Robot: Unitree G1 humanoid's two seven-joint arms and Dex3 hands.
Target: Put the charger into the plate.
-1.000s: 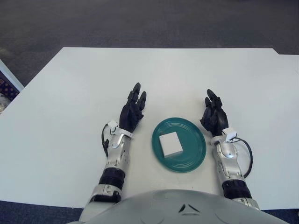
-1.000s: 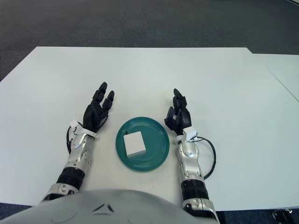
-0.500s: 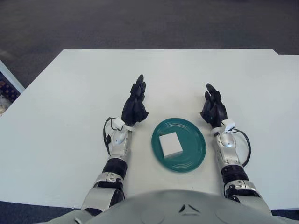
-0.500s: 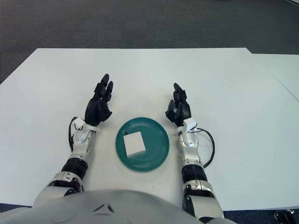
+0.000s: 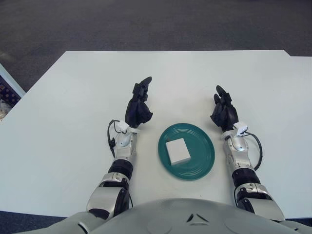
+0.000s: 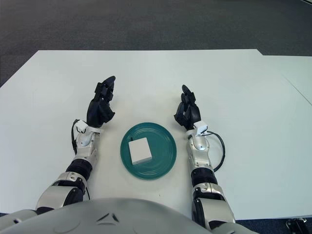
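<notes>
A white square charger (image 5: 177, 150) lies in the left part of a round teal plate (image 5: 201, 164) on the white table. My left hand (image 5: 138, 106) is raised just left of the plate, fingers open and empty. My right hand (image 5: 223, 112) is raised just right of the plate, fingers open and empty. Neither hand touches the charger or the plate.
The white table (image 5: 73, 107) stretches wide around the plate, with its far edge (image 5: 175, 50) against dark carpet. A second white table (image 6: 300, 73) adjoins at the right. A black cable (image 5: 256, 155) loops at my right wrist.
Both forearms have risen slightly and tilted more upright. The left hand's fingers now point up and forward. The charger and plate have not moved.
</notes>
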